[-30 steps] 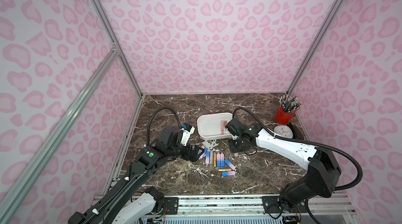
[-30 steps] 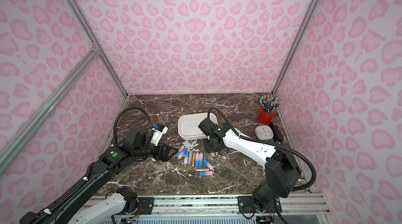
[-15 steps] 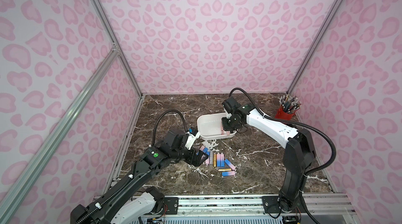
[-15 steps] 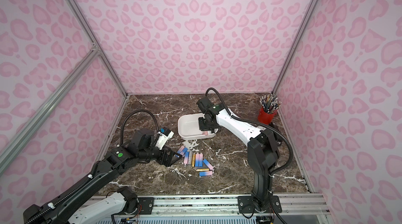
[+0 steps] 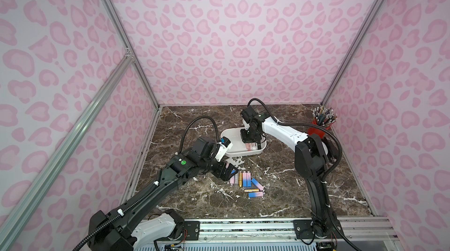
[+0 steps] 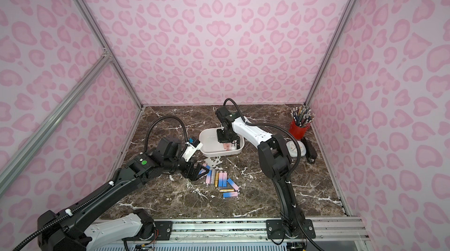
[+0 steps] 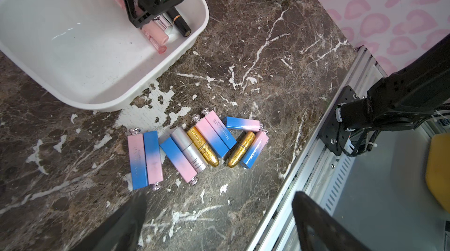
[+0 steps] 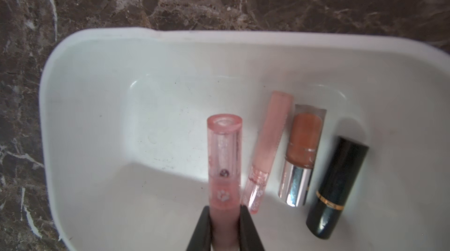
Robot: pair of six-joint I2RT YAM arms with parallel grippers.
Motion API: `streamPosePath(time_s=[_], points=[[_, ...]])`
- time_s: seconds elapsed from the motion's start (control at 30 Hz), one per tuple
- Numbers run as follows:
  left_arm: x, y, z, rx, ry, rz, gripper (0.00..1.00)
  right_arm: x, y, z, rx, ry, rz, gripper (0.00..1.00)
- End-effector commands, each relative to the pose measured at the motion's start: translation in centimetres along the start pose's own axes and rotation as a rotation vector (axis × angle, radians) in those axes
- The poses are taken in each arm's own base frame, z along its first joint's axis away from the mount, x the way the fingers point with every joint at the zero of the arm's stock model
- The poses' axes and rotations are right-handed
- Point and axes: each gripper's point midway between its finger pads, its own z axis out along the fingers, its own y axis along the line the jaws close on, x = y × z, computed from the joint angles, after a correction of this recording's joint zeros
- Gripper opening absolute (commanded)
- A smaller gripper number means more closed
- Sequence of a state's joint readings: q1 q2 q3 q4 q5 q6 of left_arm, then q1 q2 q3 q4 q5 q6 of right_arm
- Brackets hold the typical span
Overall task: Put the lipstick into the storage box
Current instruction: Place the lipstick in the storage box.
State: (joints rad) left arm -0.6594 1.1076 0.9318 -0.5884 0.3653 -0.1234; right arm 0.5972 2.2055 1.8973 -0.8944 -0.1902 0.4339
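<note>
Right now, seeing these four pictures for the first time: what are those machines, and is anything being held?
These are two robot arms on a marble table, each ending in a two-fingered gripper. Two pictures look down from above; the other two come from cameras on the arms' wrists. The right gripper is shut on a clear pink lipstick tube over the white storage box, where three more tubes lie. The left gripper hangs open above a cluster of loose lipsticks on the table.
</note>
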Motion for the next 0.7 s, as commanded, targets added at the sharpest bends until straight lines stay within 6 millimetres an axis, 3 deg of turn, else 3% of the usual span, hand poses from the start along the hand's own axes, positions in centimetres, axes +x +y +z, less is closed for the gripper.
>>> streamPosePath(time_s=[0.0, 0.23, 0.47, 0.67], points=[[-0.2, 0.0, 0.0, -0.002, 0.014, 0.031, 0.96, -0.3, 0.5, 0.9, -0.023, 0.007, -0.003, 0.18], [-0.4, 0.1, 0.9, 0.008, 0.044, 0.038, 0.95, -0.7, 0.3, 2.3, -0.026, 0.022, 0.004, 0.21], [-0.8, 0.1, 1.3, 0.013, 0.060, 0.051, 0.95, -1.4, -0.5, 2.1, -0.039, 0.013, 0.015, 0.29], [-0.9, 0.3, 1.4, 0.001, 0.073, 0.056, 0.95, -1.2, -0.5, -0.2, -0.040, 0.002, -0.022, 0.33]])
